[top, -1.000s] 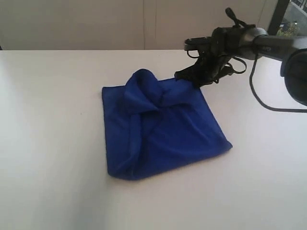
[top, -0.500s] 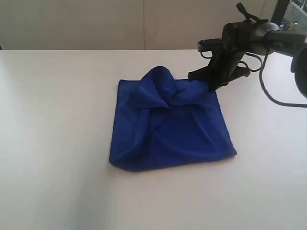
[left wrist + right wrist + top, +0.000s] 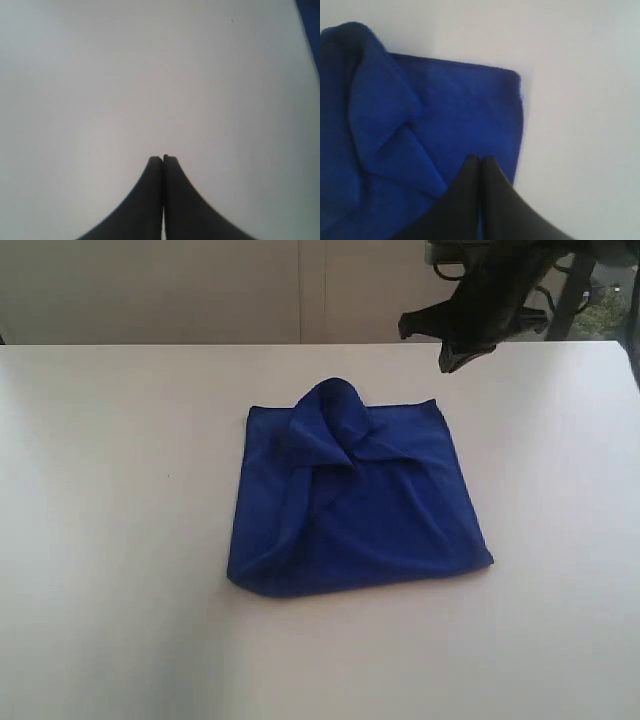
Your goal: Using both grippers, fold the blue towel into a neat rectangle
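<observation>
Both pincers, our left gripper (image 3: 163, 159) and right gripper (image 3: 480, 159), sit closed and empty, and we judge the blue towel (image 3: 370, 520) not yet folded, its bunched hump (image 3: 325, 408) left to flatten.

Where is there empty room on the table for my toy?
The widest bare patch of the table lies left of the blue towel, back to the far edge. Another runs along the towel's near side, a narrower one on its right. It is crowded at the far right, where the right gripper hangs by the towel's corner.
</observation>
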Action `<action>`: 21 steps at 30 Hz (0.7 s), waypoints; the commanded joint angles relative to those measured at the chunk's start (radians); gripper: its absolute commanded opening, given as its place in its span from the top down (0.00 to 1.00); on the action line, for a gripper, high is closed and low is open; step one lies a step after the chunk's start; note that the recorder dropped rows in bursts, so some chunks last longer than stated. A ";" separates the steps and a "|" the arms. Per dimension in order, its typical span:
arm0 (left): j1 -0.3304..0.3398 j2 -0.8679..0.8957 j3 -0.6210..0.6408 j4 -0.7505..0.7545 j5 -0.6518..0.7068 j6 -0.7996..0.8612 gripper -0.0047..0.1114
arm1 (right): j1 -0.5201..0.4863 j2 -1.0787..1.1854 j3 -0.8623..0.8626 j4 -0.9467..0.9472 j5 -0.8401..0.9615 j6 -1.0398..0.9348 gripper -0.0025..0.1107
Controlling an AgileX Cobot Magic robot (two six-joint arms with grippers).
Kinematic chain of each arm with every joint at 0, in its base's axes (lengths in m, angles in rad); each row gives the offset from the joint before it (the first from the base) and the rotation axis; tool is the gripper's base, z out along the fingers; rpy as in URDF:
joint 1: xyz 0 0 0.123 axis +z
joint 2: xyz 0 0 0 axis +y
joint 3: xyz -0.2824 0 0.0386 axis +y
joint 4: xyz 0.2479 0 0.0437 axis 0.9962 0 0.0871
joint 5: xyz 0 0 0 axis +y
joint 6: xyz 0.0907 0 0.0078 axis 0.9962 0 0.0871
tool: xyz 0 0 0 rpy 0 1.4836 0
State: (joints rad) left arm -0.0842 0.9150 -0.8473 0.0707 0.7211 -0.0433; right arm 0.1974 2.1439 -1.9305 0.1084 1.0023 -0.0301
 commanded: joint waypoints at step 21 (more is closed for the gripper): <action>0.002 -0.008 0.003 -0.004 0.005 -0.006 0.96 | -0.006 -0.610 0.669 0.135 -0.279 -0.162 0.98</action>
State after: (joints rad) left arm -0.0842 0.9150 -0.8473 0.0707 0.7211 -0.0433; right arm 0.1974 1.5720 -1.3213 0.2450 0.8062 -0.1764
